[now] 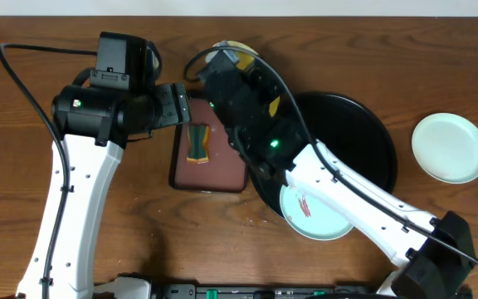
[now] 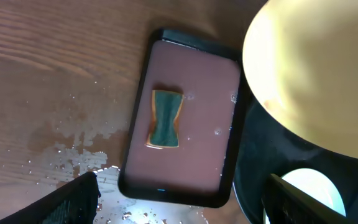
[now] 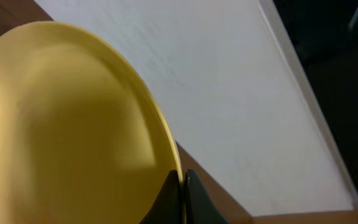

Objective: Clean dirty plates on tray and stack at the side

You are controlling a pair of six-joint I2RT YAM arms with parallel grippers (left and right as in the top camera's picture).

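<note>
My right gripper (image 3: 183,186) is shut on the rim of the yellow plate (image 3: 67,130) and holds it tilted up in the air near the far table edge; only its edge (image 1: 237,48) peeks out behind the arm in the overhead view, and it fills the top right of the left wrist view (image 2: 316,68). A mint-white plate with red smears (image 1: 315,209) lies on the front rim of the round black tray (image 1: 363,133). A second mint-white plate (image 1: 449,147) lies on the table at the right. My left gripper (image 2: 182,199) is open and empty above the table.
A small rectangular black tray with a maroon inside (image 1: 210,158) holds a green-and-orange sponge (image 1: 198,142), also in the left wrist view (image 2: 166,118). Water drops (image 2: 86,155) wet the wood left of it.
</note>
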